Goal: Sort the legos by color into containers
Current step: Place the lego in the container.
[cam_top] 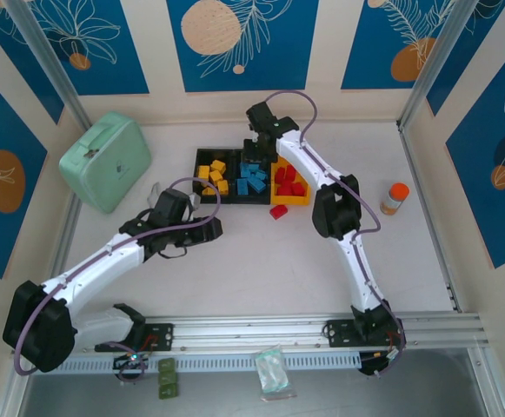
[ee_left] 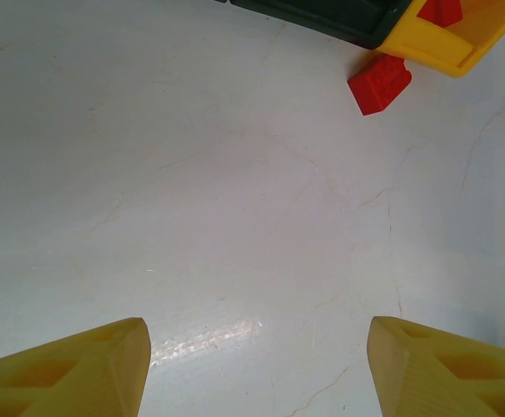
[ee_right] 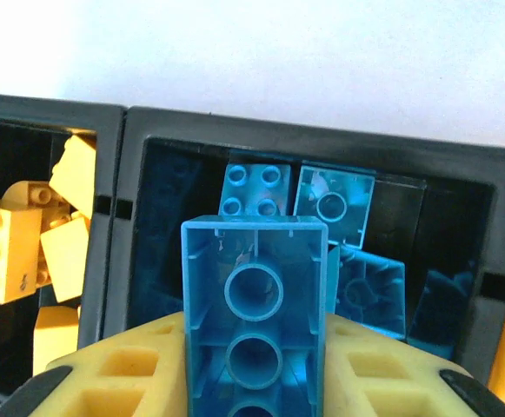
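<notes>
Three joined containers stand at the back of the table. The left black bin (cam_top: 202, 163) holds yellow legos (cam_top: 215, 175), the middle black bin (cam_top: 254, 198) holds blue ones (cam_top: 252, 178), and the yellow bin (cam_top: 289, 200) holds red ones (cam_top: 289, 182). My right gripper (cam_top: 256, 155) hangs over the middle bin (ee_right: 148, 217), shut on a blue lego (ee_right: 254, 304) whose hollow underside faces the camera. One red lego (cam_top: 277, 211) lies on the table by the yellow bin's near corner (ee_left: 435, 43). My left gripper (ee_left: 256, 373) is open and empty over bare table, well short of that red lego (ee_left: 380, 84).
A mint-green case (cam_top: 106, 161) sits at the back left and an orange-capped bottle (cam_top: 395, 198) at the right. A small plastic bag (cam_top: 271, 372) and green pieces (cam_top: 167, 380) lie by the front rail. Walls close in the table on three sides.
</notes>
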You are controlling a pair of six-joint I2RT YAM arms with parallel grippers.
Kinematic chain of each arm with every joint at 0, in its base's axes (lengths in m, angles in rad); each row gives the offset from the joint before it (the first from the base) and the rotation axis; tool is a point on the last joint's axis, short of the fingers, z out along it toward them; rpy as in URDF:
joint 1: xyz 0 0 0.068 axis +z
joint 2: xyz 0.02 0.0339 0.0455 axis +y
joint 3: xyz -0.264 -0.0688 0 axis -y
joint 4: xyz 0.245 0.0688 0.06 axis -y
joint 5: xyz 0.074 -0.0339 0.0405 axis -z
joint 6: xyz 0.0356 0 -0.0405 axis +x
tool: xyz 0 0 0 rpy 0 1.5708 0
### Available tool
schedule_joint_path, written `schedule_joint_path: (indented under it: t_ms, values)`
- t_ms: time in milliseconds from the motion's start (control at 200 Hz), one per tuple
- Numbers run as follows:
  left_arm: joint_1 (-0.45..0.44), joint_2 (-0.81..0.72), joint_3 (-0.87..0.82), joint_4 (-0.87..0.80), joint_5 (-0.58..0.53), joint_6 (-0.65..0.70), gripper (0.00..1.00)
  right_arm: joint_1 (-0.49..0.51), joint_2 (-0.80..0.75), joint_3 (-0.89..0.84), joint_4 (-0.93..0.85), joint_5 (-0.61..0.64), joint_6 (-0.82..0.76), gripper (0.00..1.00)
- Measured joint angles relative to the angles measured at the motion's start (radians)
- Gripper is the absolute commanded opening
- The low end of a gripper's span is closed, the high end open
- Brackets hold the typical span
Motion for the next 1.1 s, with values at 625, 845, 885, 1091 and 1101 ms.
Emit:
schedule_joint_path:
  t_ms: [625,845,885,1091,1101]
  values:
    - [0.000,-0.019,-0.019,0.000,0.000,-0.001,0.67,0.006,0.067,0.093,-0.069,0.015,0.021,0.51]
    - [0.000,-0.041,-0.021,-0.001,0.000,0.000,0.67,0.038,-0.150,-0.172,-0.022,0.063,0.021,0.57]
    - [0.000,-0.043,-0.021,0.000,0.000,0.006,0.67,0.049,-0.234,-0.275,0.007,0.073,0.023,0.60]
    - [0.000,-0.044,-0.021,-0.001,0.000,0.050,0.67,0.115,-0.686,-0.783,0.158,0.126,0.079,0.68]
    - [0.000,-0.044,-0.021,-0.001,0.000,0.051,0.67,0.118,-0.704,-0.805,0.166,0.129,0.086,0.69]
